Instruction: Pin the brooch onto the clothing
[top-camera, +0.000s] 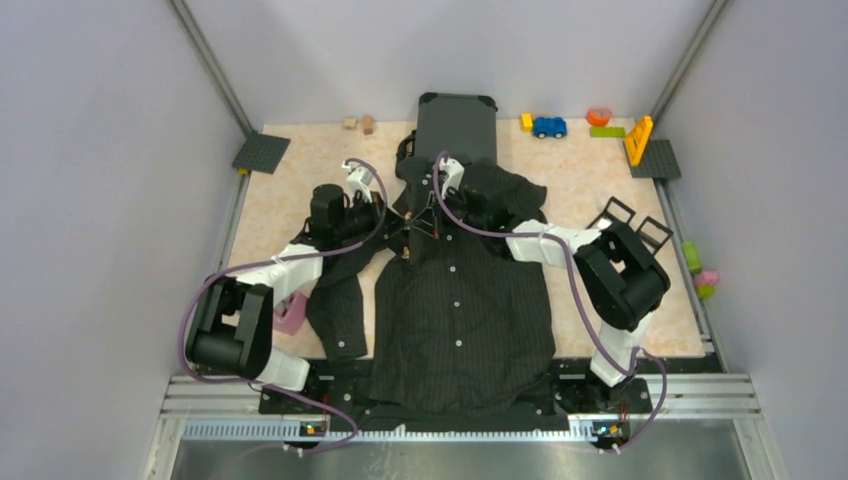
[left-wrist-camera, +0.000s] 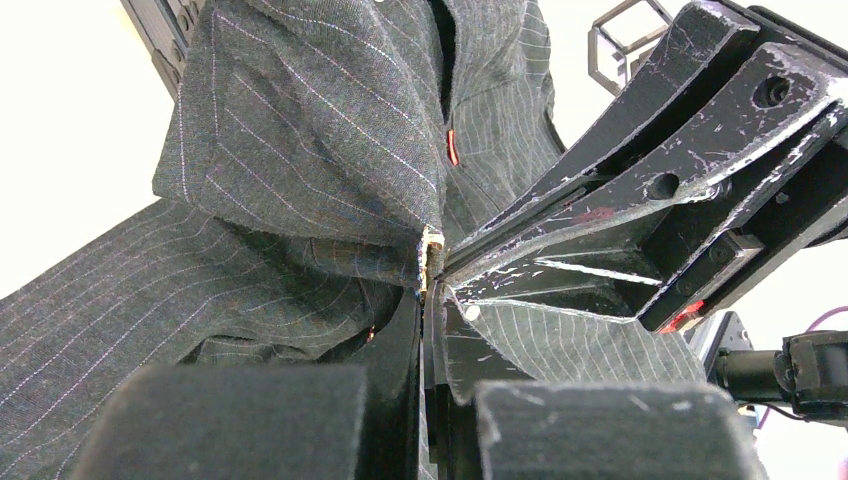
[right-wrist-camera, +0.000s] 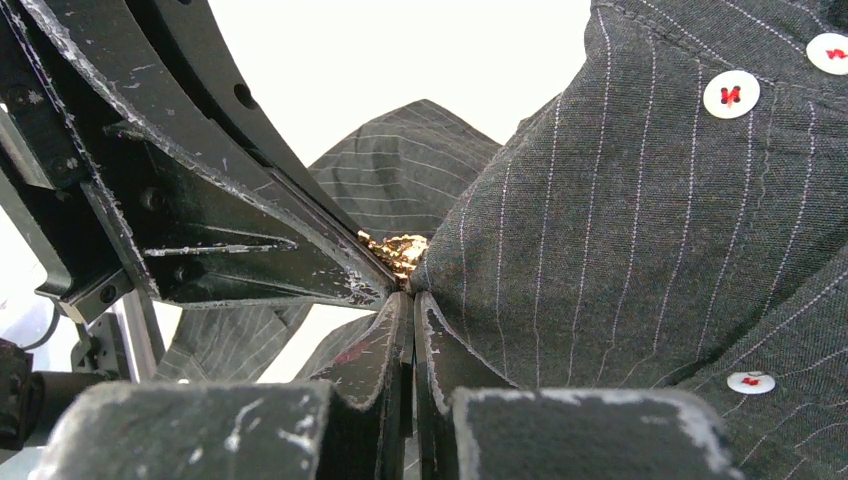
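Where the closed left gripper (left-wrist-camera: 430, 296) and closed right gripper (right-wrist-camera: 412, 300) meet, the brooch (right-wrist-camera: 398, 250) sits against the shirt (right-wrist-camera: 600, 250).

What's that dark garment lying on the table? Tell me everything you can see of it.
A black long-sleeved shirt of thin woven cloth with faint pale pinstripes, white buttons sewn with red thread and a small red tag. It lies front up and buttoned on the table, collar end by a dark case, hem over the near edge. Near the collar, the left tool and right tool both pinch a raised fold, where a gold brooch sits.
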